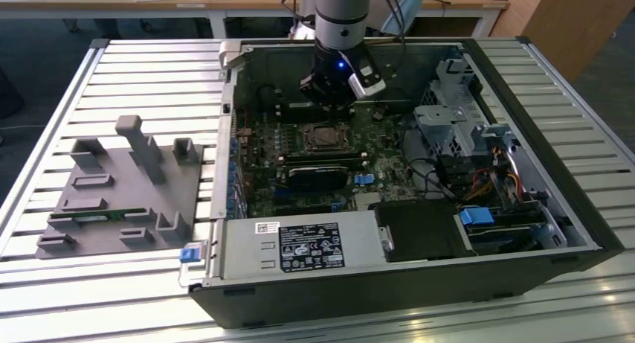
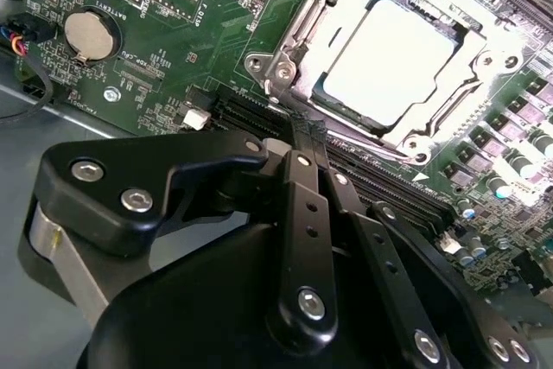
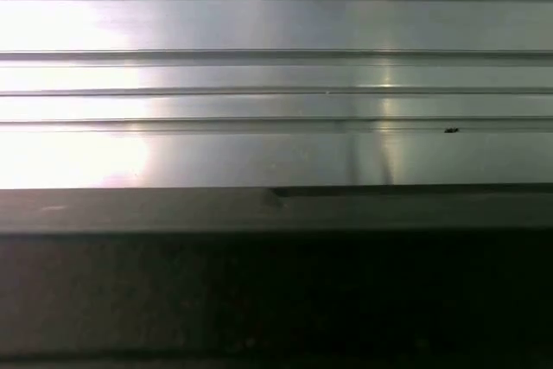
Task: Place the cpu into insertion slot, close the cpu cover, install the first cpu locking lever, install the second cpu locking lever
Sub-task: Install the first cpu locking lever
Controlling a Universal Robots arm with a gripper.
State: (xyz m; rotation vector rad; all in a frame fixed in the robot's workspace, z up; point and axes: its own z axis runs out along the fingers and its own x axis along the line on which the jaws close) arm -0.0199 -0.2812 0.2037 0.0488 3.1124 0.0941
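Now the cpu [image 2: 387,60] lies seated just beyond the tool [image 2: 307,140], fingers closed empty.

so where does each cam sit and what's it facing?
Exterior view: off the arm, above the open PC case, looking down; shows the arm and end effector over the insertion slot.
Second wrist view: on the wrist, looking past the end effector at the cpu under the cpu cover.
First wrist view: on the wrist, facing ribbed metal.
Shared: exterior and second wrist views share the socket.

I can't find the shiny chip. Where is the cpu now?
The cpu sits in the insertion slot on the green motherboard in the second wrist view, framed by the cpu cover, just beyond the pincer.
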